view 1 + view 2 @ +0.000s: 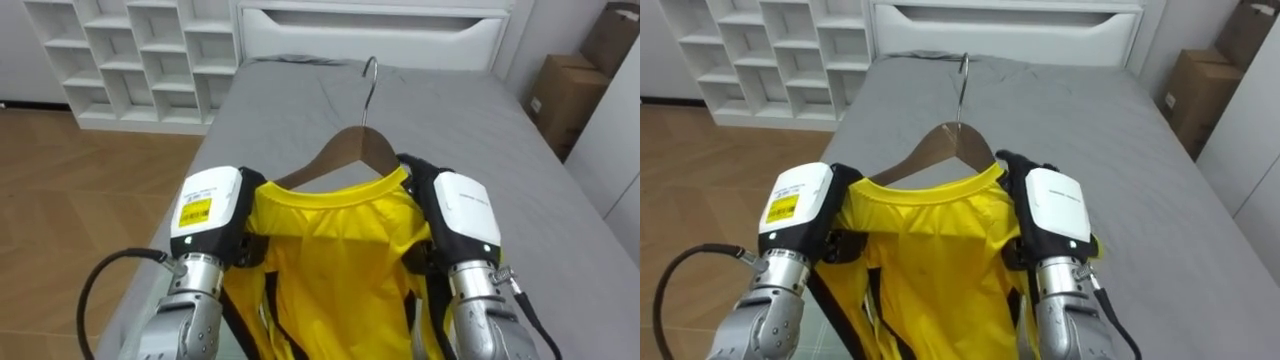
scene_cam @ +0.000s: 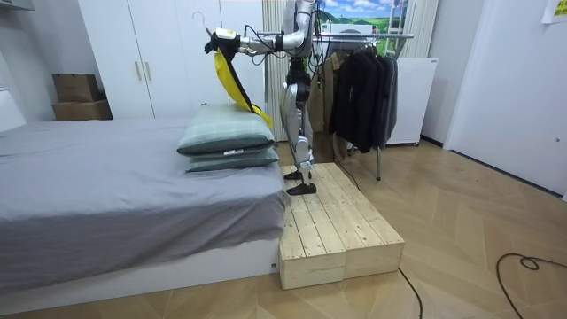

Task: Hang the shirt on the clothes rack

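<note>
A yellow shirt (image 1: 335,250) hangs on a wooden hanger (image 1: 350,145) whose metal hook (image 1: 370,75) points up and away from me. I hold it at chest height over the grey bed (image 1: 450,110). My left hand (image 1: 210,215) grips the shirt's left shoulder and my right hand (image 1: 460,215) is open at its right shoulder, dark fingers at the hanger's ends. In the room view I stand on a wooden platform (image 2: 337,221) beside the bed, arms stretched over the pillows (image 2: 226,137), with the shirt (image 2: 229,81) drooping from my left hand.
A white cubby shelf (image 1: 140,55) stands left of the bed and cardboard boxes (image 1: 565,95) on its right. Behind me a clothes rack (image 2: 363,84) holds dark garments. White wardrobes (image 2: 168,53) line the far wall.
</note>
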### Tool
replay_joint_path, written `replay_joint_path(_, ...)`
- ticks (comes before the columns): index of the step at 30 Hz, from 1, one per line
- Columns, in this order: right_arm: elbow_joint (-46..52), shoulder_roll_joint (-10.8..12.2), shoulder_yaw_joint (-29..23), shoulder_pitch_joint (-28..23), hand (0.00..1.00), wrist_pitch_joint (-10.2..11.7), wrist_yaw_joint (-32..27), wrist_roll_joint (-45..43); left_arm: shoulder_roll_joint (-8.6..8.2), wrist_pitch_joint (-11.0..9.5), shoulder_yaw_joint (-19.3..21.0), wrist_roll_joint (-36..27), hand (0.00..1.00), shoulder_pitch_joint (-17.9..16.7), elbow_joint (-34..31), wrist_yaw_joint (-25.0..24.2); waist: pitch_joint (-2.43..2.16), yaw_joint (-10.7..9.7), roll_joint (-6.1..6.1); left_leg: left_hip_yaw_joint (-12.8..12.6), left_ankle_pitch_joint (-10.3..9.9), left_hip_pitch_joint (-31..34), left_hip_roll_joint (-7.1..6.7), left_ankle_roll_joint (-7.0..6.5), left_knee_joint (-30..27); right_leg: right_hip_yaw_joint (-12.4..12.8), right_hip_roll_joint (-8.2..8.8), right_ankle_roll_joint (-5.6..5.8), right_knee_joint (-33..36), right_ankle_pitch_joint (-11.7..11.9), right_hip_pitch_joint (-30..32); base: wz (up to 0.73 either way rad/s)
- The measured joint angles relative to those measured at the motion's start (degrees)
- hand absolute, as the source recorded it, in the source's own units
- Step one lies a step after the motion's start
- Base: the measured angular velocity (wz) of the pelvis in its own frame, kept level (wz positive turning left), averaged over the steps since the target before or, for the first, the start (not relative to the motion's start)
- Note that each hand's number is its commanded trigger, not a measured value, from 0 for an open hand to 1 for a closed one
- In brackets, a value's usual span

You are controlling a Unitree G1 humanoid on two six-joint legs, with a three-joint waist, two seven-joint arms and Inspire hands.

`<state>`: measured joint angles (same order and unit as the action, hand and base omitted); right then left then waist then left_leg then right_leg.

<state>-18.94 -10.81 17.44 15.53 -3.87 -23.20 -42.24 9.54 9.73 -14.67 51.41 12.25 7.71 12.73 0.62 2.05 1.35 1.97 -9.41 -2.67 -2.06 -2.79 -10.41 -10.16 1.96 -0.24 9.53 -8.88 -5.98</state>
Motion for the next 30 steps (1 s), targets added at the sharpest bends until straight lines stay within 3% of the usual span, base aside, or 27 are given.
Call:
replay_joint_path(11,-1.79,1.30,-2.56,0.01,1.00,-0.18,-1.07,6.22,-0.84,0.35,-0.38,-0.69,1.00,-0.28,-0.01,-0.07,0.03,-0.03,0.36,0.27,0.00,0.22,-0.03,0.00,-0.33,-0.35,0.03,0.00,-0.01,0.00,-0.01,0.00)
replay_joint_path(28,-2.98,0.47,-2.93,0.00,1.00,0.16,-1.78,6.27,-0.61,0.35,-1.21,1.04,0.97,-0.29,-0.33,-0.53,-0.18,-0.35,0.02,1.58,0.05,1.00,-0.49,-0.08,-1.00,-1.10,0.26,0.02,-0.08,-0.01,-0.05,0.03)
replay_joint_path(29,-2.98,0.46,-2.92,0.00,1.00,0.16,-1.78,6.27,-0.61,0.35,-1.21,1.04,0.14,-0.30,-0.33,-0.53,-0.19,-0.43,0.01,1.58,0.08,1.00,-0.55,-0.13,-0.99,-1.08,0.33,0.04,-0.08,-0.02,-0.05,0.00)
replay_joint_path(30,-2.98,0.46,-2.92,0.00,1.00,0.16,-1.77,6.24,-0.61,0.35,-1.21,1.04,0.00,-0.31,-0.33,-0.53,-0.19,-0.54,0.01,1.57,0.10,1.00,-0.59,-0.15,-0.99,-1.03,0.37,0.05,-0.08,-0.03,-0.05,0.00)
